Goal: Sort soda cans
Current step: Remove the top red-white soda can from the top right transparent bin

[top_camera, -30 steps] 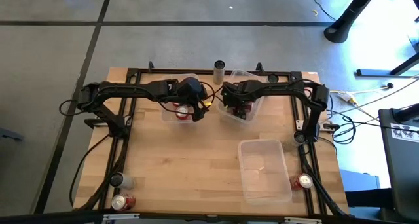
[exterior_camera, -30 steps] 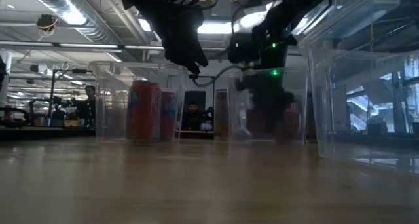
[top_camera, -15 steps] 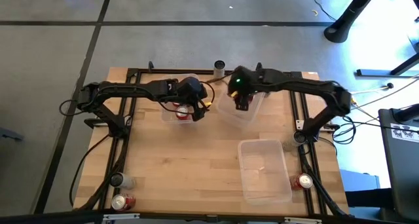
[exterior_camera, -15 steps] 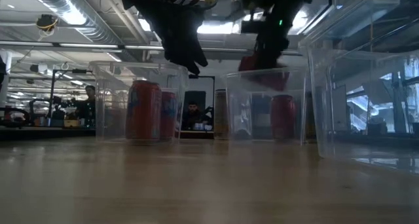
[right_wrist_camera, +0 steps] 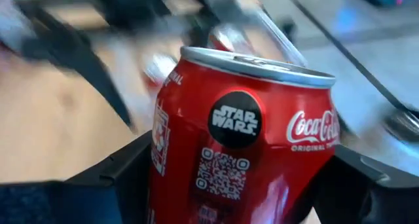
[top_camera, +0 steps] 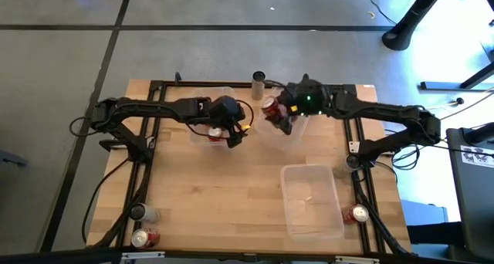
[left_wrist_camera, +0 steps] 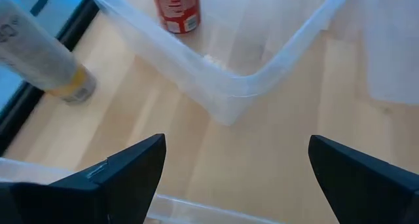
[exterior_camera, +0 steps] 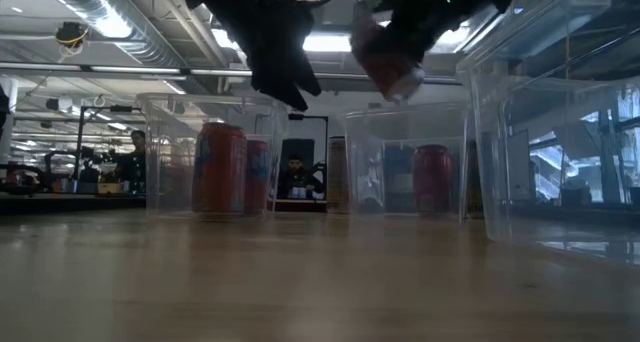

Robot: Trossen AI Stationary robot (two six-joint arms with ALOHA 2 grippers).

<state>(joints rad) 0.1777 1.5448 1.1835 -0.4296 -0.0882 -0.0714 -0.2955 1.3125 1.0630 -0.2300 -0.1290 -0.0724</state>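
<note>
My right gripper [top_camera: 279,116] is shut on a red soda can [right_wrist_camera: 242,152] and holds it in the air above the clear middle bin [top_camera: 287,133]; the low view shows that can [exterior_camera: 385,57] up high. One more can stands upright on the floor of that bin. My left gripper [top_camera: 231,134] hangs open and bare over the near right corner of the left bin [top_camera: 202,133], where red cans [exterior_camera: 220,169] stand upright. In the left wrist view its open gripper [left_wrist_camera: 236,175] looks toward the middle bin and a red can [left_wrist_camera: 177,8]. My right gripper pinches the red can by its side wall [right_wrist_camera: 160,165] between the two fingers, one on each side, around mid-height. The fingers come from the table's right, slanting down. The can is lifted clear of the bin and tilted [exterior_camera: 385,57].
A large clear bin [top_camera: 311,201] lies near the front right. Loose cans stand at the front left [top_camera: 139,212], [top_camera: 143,237] and the front right [top_camera: 357,214]. A tall can [top_camera: 258,80] stands at the far edge. Black frame rails [top_camera: 147,164] run along the table's sides.
My right gripper has risen out of the middle bin with the red can, tipping from steeply down toward level. The can, which stood in the bin, is now lifted clear and tilted above it.
</note>
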